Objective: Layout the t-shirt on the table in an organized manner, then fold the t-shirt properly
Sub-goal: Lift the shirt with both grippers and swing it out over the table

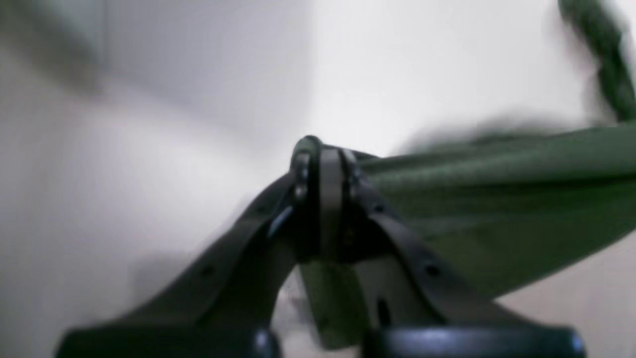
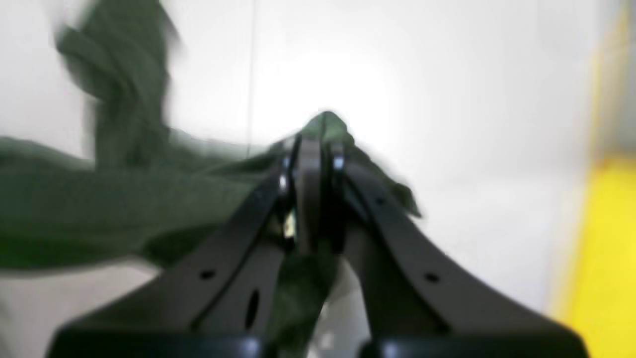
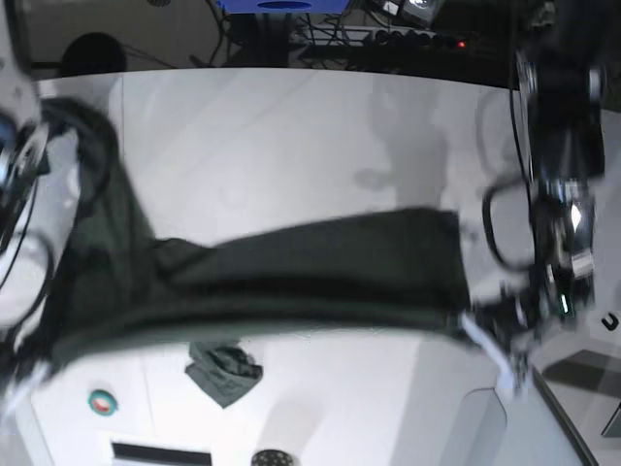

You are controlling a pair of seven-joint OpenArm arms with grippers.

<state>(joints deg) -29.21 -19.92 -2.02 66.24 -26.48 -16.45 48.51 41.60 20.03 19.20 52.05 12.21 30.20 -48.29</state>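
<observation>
The dark green t-shirt [image 3: 310, 267] hangs stretched in a wide band above the white table [image 3: 291, 136], held at both ends. My left gripper [image 1: 320, 149] is shut on one edge of the t-shirt [image 1: 497, 199], at the right in the base view [image 3: 468, 325]. My right gripper [image 2: 318, 136] is shut on the other end of the t-shirt [image 2: 99, 209], near the left edge of the base view, where it is blurred. A bunched part of the cloth [image 3: 225, 371] dangles below the band. All views are motion-blurred.
A roll of green tape [image 3: 100, 401] and a dark knob [image 3: 270, 457] sit at the table's front edge. Cables and a power strip [image 3: 408, 39] run behind the table. A yellow strip [image 2: 601, 238] shows at the right of the right wrist view.
</observation>
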